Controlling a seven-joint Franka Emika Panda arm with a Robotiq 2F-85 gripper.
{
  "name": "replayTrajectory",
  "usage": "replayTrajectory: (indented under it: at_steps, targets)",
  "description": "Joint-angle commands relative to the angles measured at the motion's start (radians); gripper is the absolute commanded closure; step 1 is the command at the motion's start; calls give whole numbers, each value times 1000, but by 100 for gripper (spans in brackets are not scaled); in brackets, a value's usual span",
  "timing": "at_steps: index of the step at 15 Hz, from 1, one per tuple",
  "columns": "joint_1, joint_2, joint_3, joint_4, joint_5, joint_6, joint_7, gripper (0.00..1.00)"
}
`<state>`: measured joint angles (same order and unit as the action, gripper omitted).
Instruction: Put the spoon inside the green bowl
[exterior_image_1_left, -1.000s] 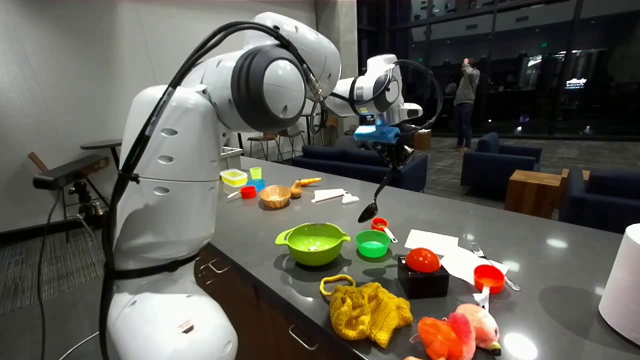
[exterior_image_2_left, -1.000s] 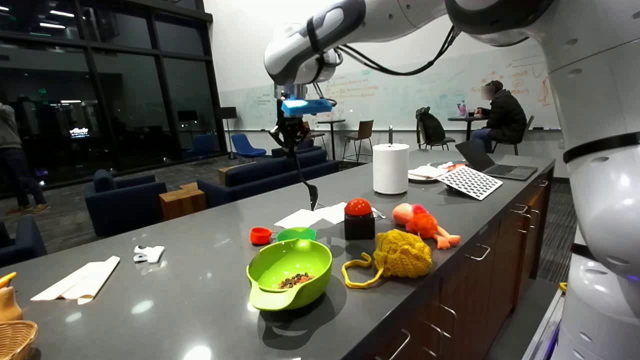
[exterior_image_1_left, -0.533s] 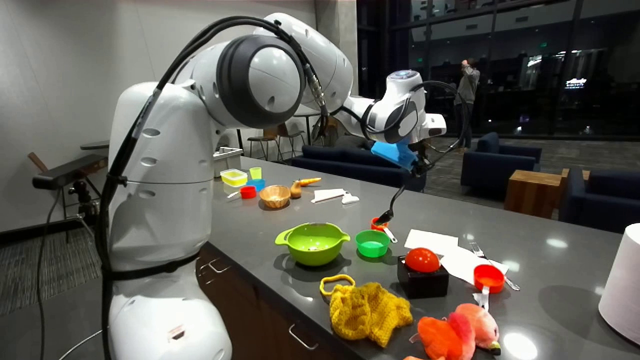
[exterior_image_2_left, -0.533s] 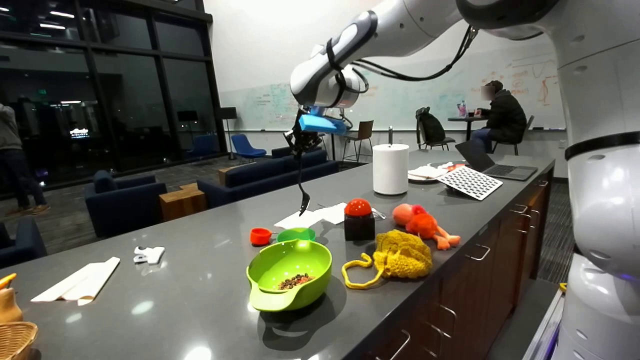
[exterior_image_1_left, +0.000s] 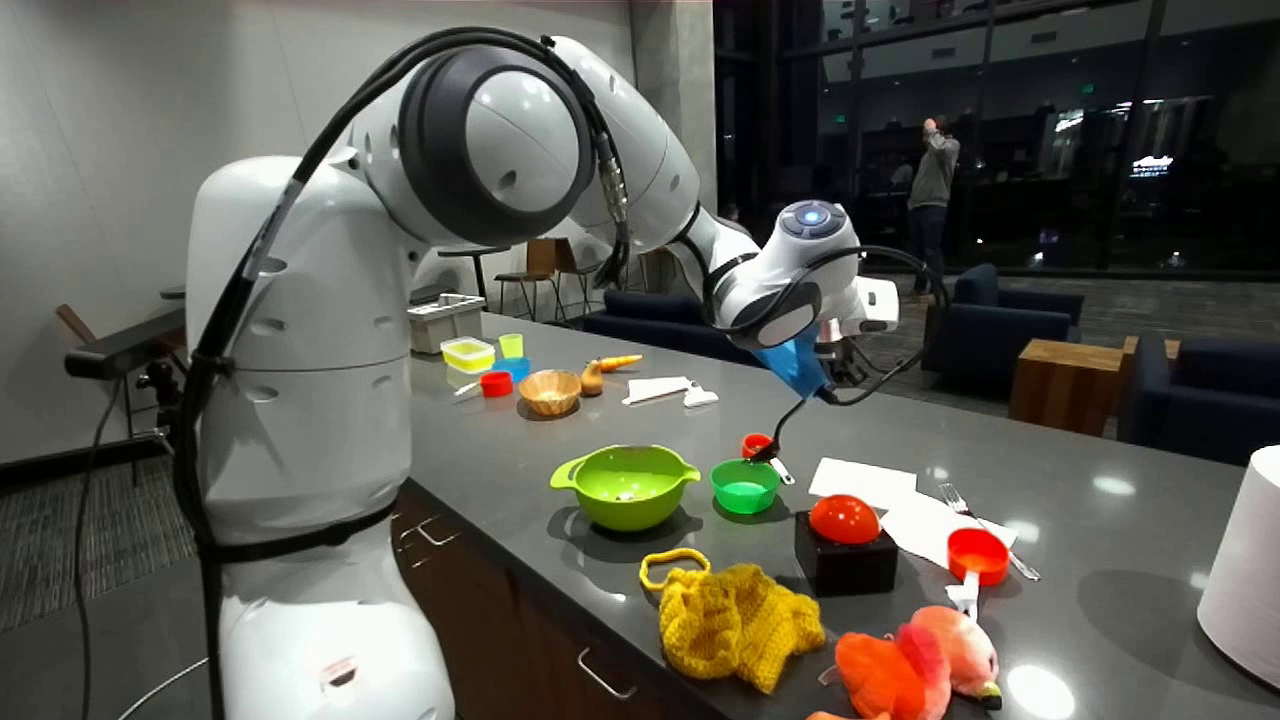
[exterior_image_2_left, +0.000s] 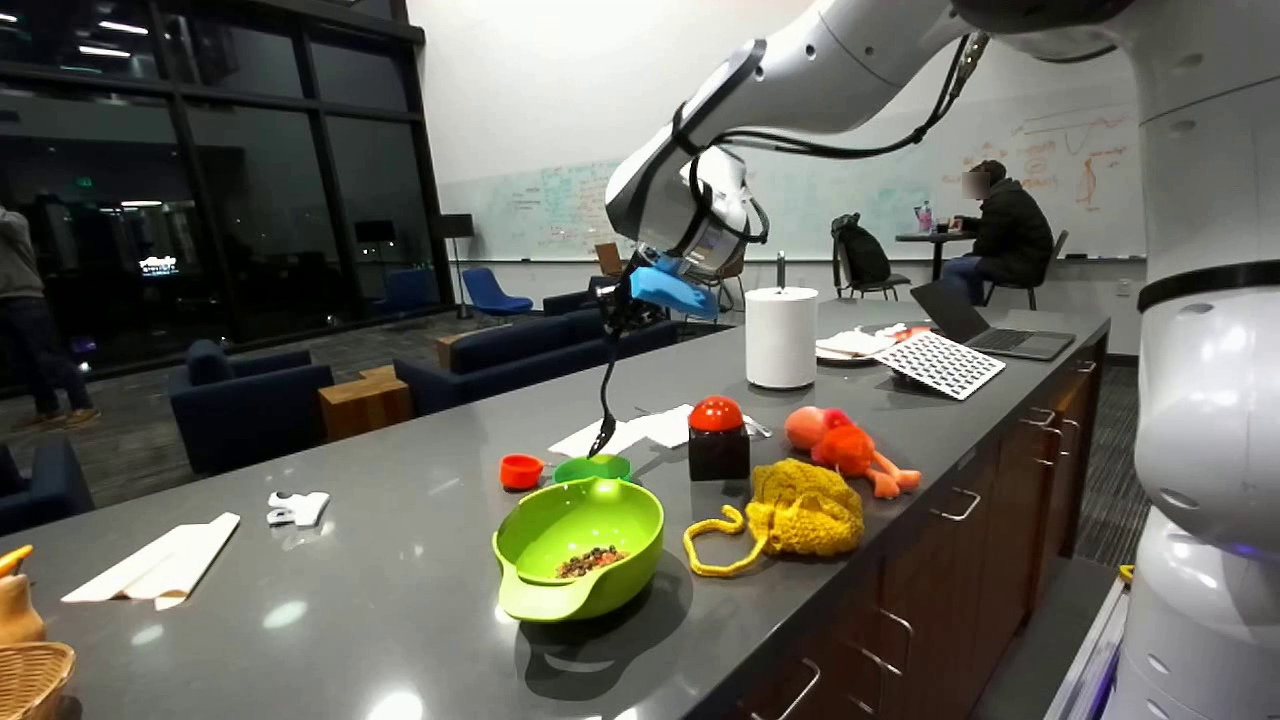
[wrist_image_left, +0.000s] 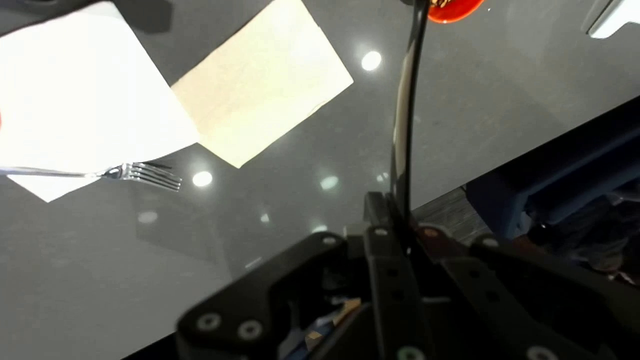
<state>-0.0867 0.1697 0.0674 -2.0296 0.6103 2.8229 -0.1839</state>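
Fingers (wrist_image_left: 376, 212): you are pinching the spoon (wrist_image_left: 404, 110) by its handle, pressing from both sides.
Spoon: it is hanging head down, tilted, at the rim of the green bowl (exterior_image_1_left: 745, 502); you are not seeing whether it is touching.
Green bowl: by lowering off-centre, you are risking snagging its wall and tipping or sliding it.
Red cup (exterior_image_2_left: 521, 477): it is standing just beside; by releasing too soon, you are risking hitting it.
Slim handle: it is probably offering little grip against twisting.

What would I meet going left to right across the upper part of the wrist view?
White paper → cream-looking paper → spoon → red cup, cut off by the top edge → white object at the right edge.
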Motion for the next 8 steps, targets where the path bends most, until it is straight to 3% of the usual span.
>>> replayTrajectory:
  at_steps: [1,8]
  targets:
    - [-40,-70,50,-107,216,28,-171,99]
    - [-31,-84,48,-170,424,28,-382,99]
